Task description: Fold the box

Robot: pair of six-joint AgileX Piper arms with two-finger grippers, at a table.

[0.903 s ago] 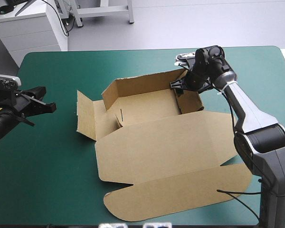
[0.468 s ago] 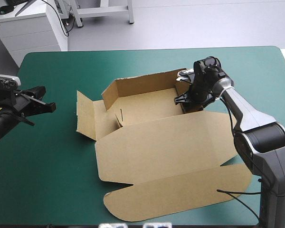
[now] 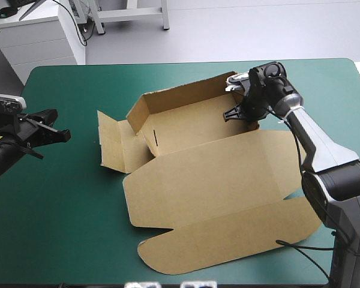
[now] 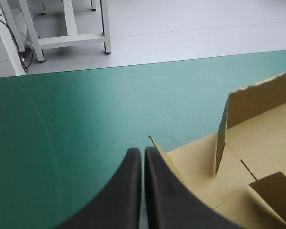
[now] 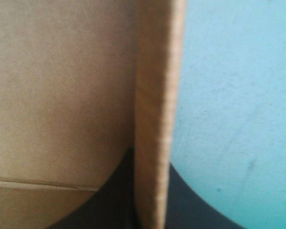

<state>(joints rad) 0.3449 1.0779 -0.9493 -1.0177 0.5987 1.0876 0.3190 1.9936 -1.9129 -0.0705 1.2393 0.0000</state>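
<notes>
Up close, the box (image 5: 62,86) sits pinched in the right tool (image 5: 150,191).

I read the box (image 3: 210,180) as matt brown cardboard, fibrous at its cut edge; the bench cover (image 3: 66,210) looks smooth, matt teal-green.

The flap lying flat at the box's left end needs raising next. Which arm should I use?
Left. The left gripper is shut on nothing and sits beside that flap. The right gripper is shut on the box at its right wall.
</notes>
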